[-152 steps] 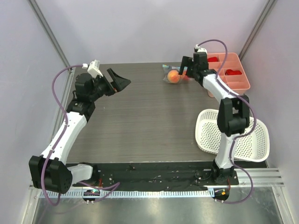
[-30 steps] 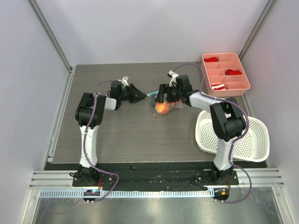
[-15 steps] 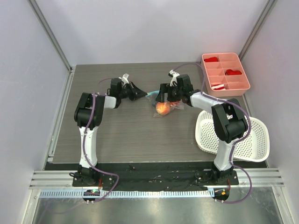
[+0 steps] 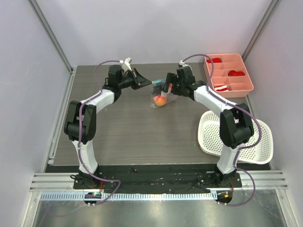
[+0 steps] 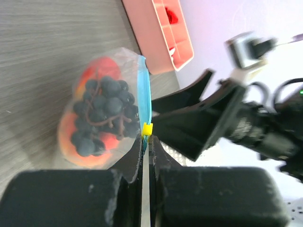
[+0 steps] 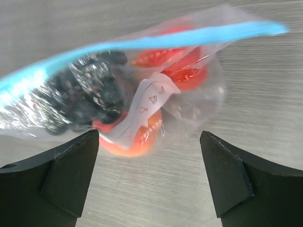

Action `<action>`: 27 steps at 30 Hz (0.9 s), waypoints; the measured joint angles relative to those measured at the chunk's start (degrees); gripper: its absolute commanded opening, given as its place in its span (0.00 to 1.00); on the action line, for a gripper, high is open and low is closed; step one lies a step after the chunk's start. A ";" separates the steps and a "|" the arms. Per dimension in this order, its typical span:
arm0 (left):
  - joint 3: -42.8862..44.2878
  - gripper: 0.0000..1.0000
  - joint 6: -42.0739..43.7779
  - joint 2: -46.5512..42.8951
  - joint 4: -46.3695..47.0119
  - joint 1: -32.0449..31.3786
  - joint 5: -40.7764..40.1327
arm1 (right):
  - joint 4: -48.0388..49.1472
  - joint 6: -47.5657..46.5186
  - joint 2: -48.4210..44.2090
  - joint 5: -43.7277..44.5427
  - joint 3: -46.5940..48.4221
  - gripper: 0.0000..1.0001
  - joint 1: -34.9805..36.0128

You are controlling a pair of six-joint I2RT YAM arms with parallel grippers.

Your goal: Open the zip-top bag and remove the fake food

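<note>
None of the food had come out when I checked this moment: the berries (image 5: 102,111), the orange fruit (image 6: 133,142) and the red piece (image 6: 182,75) all sat inside the bag (image 5: 90,71), and its zip strip (image 5: 144,90) looked sealed along the whole length I could see. My left fingers (image 5: 130,165) were clenched on the near end of that strip, just at the yellow tab (image 5: 147,128), so one anchor for the opening was in place. My right fingers (image 6: 64,172) stood spread wide, one on either side of the bag and clear of it, grasping nothing. The bag was near the back middle of the surface (image 4: 118,132), between the two arms and well apart from the pink tray (image 4: 241,87); I could not tell whether its bottom rested on the surface or hung just off it. By my reckoning only the first grip was done. I judged that a second hold on the strip or bag wall, the pull to part the zip, and taking out all three pieces were left.
</note>
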 measured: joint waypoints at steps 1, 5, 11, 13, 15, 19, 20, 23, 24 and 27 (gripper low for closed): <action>0.37 0.00 1.03 -0.39 -1.01 -0.44 -0.22 | -0.92 0.83 -0.74 1.77 0.48 0.94 0.33; 1.01 0.00 6.01 -2.54 -7.50 -3.50 -2.51 | -4.09 5.22 -6.29 9.11 0.79 0.95 2.16; -0.79 0.00 11.58 -5.09 -11.50 -7.30 -6.16 | -4.72 11.39 -10.27 8.85 1.64 0.90 3.34; -2.01 0.00 13.20 -6.34 -12.09 -8.15 -7.21 | -4.63 13.29 -10.27 7.74 1.38 0.68 3.54; -3.21 0.00 14.73 -7.37 -12.20 -8.70 -8.37 | -4.02 15.23 -10.29 6.88 0.31 0.56 3.56; -5.79 0.00 17.64 -9.38 -12.11 -9.42 -10.01 | -1.90 19.32 -10.29 5.57 -3.02 0.56 3.56; -6.29 0.00 18.29 -9.84 -12.11 -9.51 -10.29 | -1.75 19.87 -10.29 5.49 -3.41 0.56 3.56; -7.74 0.00 21.42 -11.32 -12.48 -10.40 -12.11 | -1.38 21.27 -10.29 4.85 -3.89 0.54 3.56; -7.80 0.00 22.58 -11.58 -12.70 -10.84 -12.81 | -0.83 21.73 -10.29 4.63 -4.13 0.54 3.58; -7.82 0.00 25.33 -12.17 -13.20 -12.46 -14.78 | 0.50 23.04 -10.29 4.07 -5.31 0.52 3.67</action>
